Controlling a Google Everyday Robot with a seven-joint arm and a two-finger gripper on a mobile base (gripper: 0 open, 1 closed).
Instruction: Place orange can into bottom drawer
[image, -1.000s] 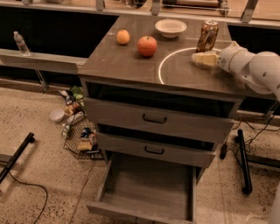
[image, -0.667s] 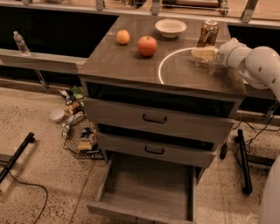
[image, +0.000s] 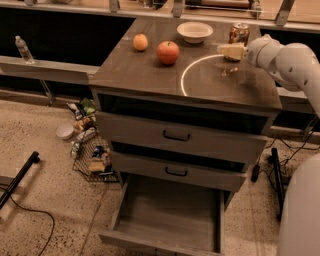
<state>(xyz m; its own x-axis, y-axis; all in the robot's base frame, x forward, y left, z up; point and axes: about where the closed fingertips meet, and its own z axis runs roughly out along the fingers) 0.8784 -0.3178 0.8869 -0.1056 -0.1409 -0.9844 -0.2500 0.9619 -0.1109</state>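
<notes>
The orange can (image: 239, 33) stands upright at the back right of the cabinet top, next to a white bowl. My gripper (image: 230, 50) reaches in from the right, just in front of the can, and hides its lower part. I cannot tell whether it touches the can. The bottom drawer (image: 169, 216) is pulled out wide below, and its grey inside holds nothing. The two upper drawers (image: 176, 136) with black handles are pushed in.
A white bowl (image: 194, 31), a red apple (image: 168, 52) and an orange fruit (image: 140, 42) sit on the cabinet top (image: 150, 75). A wire basket of packets (image: 94, 157) and clutter lie on the floor to the left. A black stand (image: 276, 175) and cables are to the right.
My gripper has moved back across the cabinet top toward the can and now covers its lower part. The can, fruit and drawers have not moved.
</notes>
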